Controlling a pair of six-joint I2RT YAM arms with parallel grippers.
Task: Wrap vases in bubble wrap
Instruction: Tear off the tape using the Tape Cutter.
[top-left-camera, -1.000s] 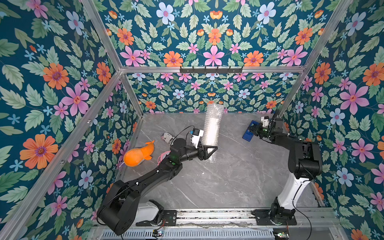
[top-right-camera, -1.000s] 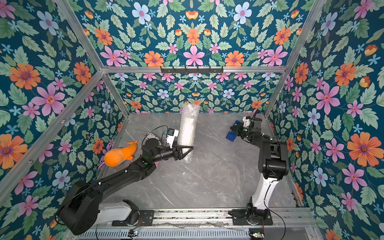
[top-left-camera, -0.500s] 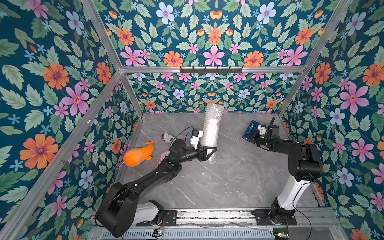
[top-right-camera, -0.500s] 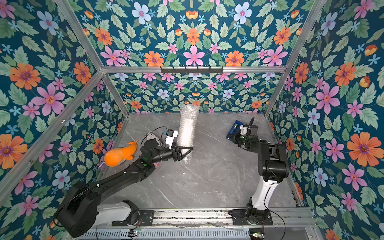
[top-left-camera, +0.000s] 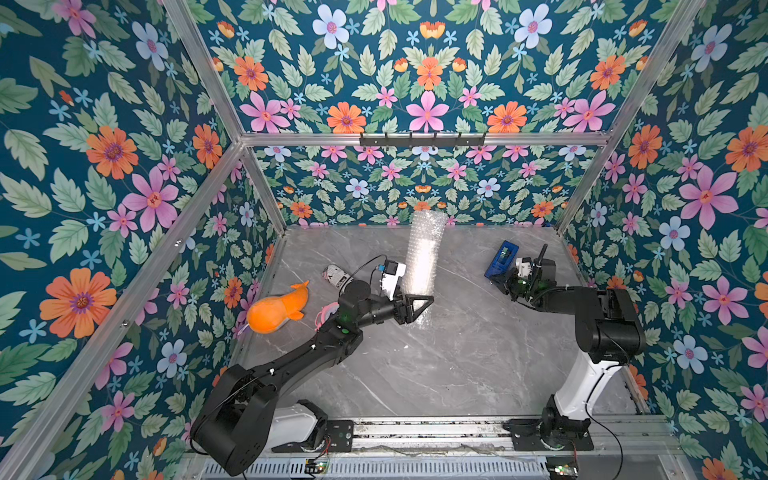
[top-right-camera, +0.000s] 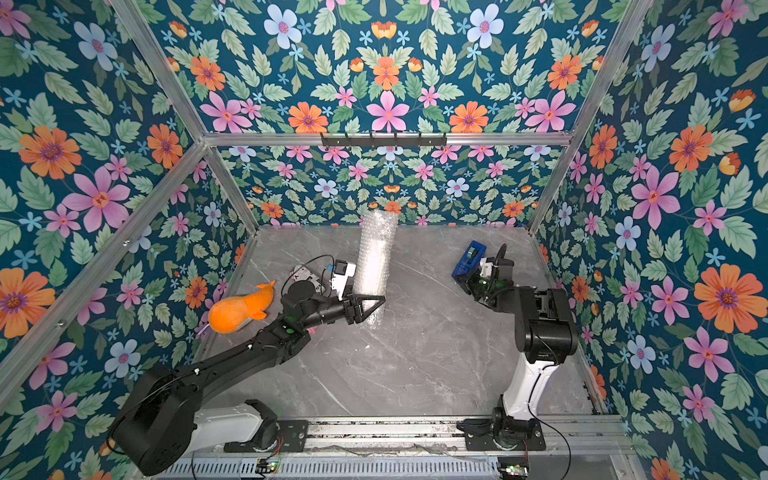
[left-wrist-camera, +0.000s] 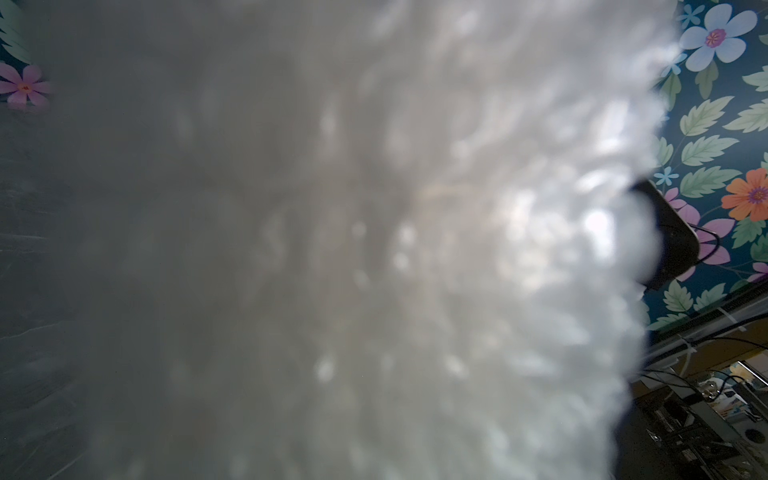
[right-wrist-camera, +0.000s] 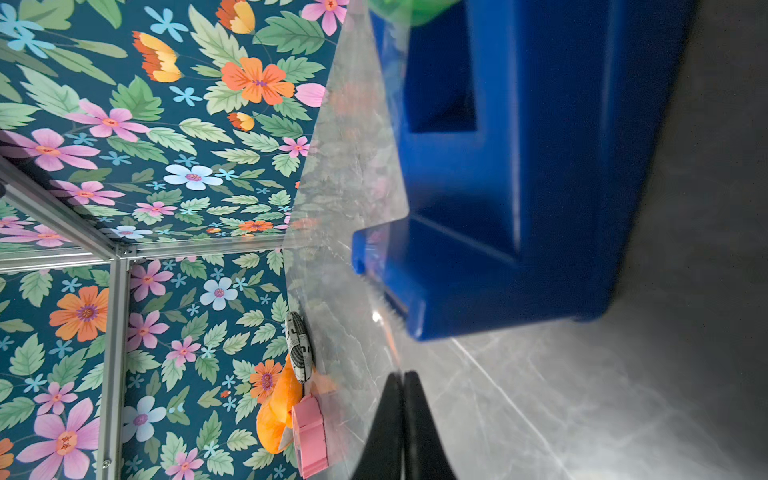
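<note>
Bubble wrap (top-left-camera: 424, 257) stands rolled, the vase hidden, presumably inside; the left gripper (top-left-camera: 420, 304) is clamped on its lower end. Well apart from the roll, the right gripper (right-wrist-camera: 402, 376) pinches clear tape (right-wrist-camera: 353, 187) at the blue tape dispenser (top-left-camera: 502, 261). This looks like the sealing step: next, tear a strip and carry it to the roll.

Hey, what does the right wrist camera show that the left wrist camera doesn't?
Only the right wrist view shows the blue tape dispenser, clear tape running to the shut right gripper, the orange plush toy and the newspaper-print cylinder. Only the left wrist view shows the bubble wrap, blurred and filling most of the frame. Both show the floral wall and grey table.
</note>
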